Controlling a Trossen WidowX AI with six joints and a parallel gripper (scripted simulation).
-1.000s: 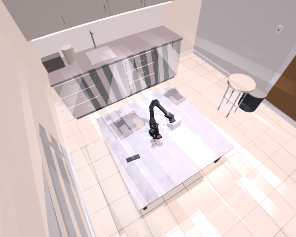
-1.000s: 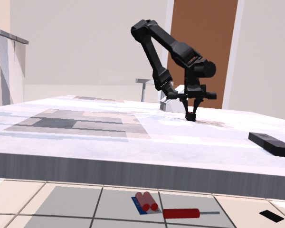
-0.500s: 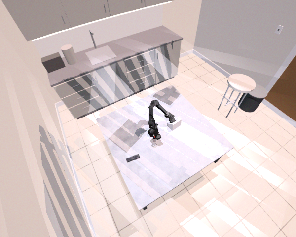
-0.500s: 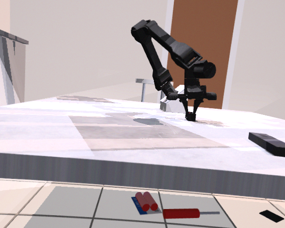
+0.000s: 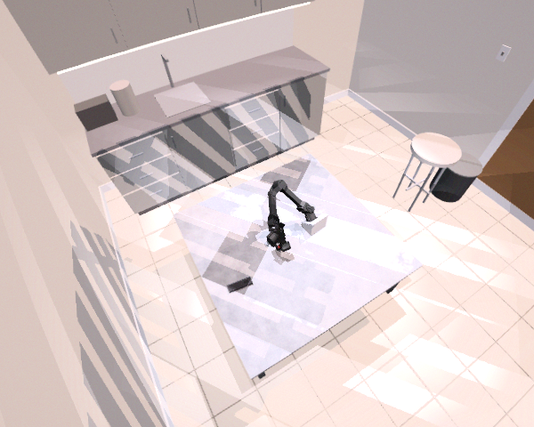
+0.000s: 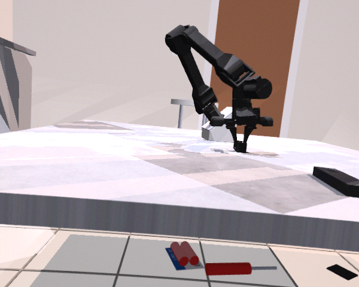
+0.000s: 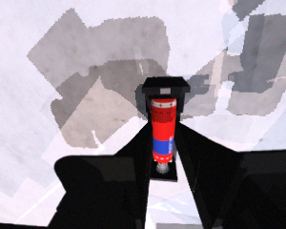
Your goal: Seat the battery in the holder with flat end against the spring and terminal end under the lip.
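In the wrist view a red battery [image 7: 163, 135] with a blue band lies lengthwise inside the black holder [image 7: 165, 87]. Its far end sits under the holder's black lip and its near end meets a small grey spring [image 7: 162, 167]. My gripper [image 7: 162, 126] [image 6: 240, 144] [image 5: 283, 246] is shut on the battery, one dark finger on each side. In the exterior view the fingertips reach down to the small black holder [image 6: 240, 148] on the table top. The battery is hidden there.
A white box [image 6: 215, 131] [image 5: 315, 224] stands on the table behind the arm. A flat black bar [image 6: 343, 182] [image 5: 238, 284] lies on the table apart from it. On the floor lie two red cylinders [image 6: 183, 253], a red-handled screwdriver [image 6: 232, 268] and a black card [image 6: 341, 271].
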